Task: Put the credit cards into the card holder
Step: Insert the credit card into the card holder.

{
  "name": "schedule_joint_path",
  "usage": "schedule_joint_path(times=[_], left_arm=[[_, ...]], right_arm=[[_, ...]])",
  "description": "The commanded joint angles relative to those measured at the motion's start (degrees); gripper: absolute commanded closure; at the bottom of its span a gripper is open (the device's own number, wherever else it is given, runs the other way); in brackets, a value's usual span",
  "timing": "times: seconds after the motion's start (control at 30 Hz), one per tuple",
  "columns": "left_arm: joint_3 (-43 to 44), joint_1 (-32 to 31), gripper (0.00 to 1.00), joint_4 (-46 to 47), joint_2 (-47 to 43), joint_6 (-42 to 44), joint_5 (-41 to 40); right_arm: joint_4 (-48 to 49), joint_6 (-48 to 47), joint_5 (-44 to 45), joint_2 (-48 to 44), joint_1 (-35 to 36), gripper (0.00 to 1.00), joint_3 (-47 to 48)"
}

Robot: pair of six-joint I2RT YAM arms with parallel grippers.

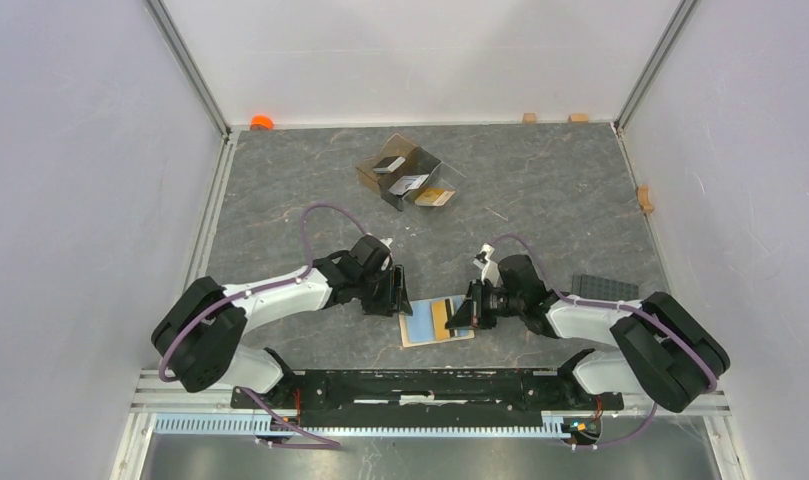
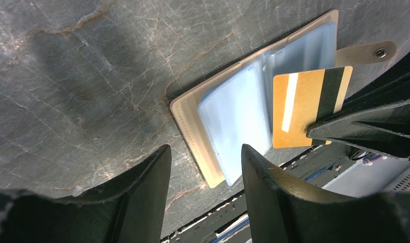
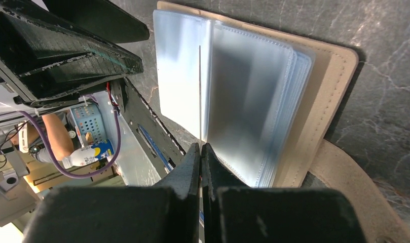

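— Grey marbled counter (image 1: 540,190), white walls (image 1: 80,200) all round, and the card holder (image 1: 420,328) lying open and flat by the near edge, right between the two arms. Anyone else reading this as mid-insert?

— Yep. The right gripper (image 1: 458,312) has its fingers clamped together on an orange-gold card (image 2: 299,109), pinched near one corner. From the right wrist you only see that card as a thin line, so it's standing on edge over the light blue pockets (image 3: 180,71). That line runs parallel to the holder's spine.

— So which way does it have to go?

— My guess is straight out from the right fingers and down into the gap between two leaves. The card's edge sits right over a seam there. Can't tell if the lower edge is already touching plastic, or which side the pocket mouths face, so that's the fiddly bit.

— And the left arm?

— The left gripper (image 2: 205,152) hangs just off the holder's left edge, fingers apart, nothing between them. Nicely placed to pin the cover or lift a leaf, I'd say, but the right arm is the one actually on the job. The spare cards (image 1: 410,183) sit in the clear brown box (image 1: 368,178) at the far side, well apart from all this.
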Motion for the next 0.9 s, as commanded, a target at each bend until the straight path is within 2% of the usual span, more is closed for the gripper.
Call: schedule_joint_path(times=[0.0, 0.53, 0.87], left_arm=[[-0.1, -0.4, 0.41, 0.3, 1.6, 0.7, 1.3], [-1.1, -1.0, 0.60, 0.3, 3.0, 1.1, 0.9], [-1.6, -0.9, 0.63, 0.3, 3.3, 1.3, 0.5]], right_arm=[[3.1, 0.4, -0.5, 1.7, -0.3, 1.00, 0.1], [3.6, -0.1, 1.4, 5.4, -0.3, 1.00, 0.8], [4.0, -0.5, 2.4, 8.3, -0.3, 1.00, 1.0]])
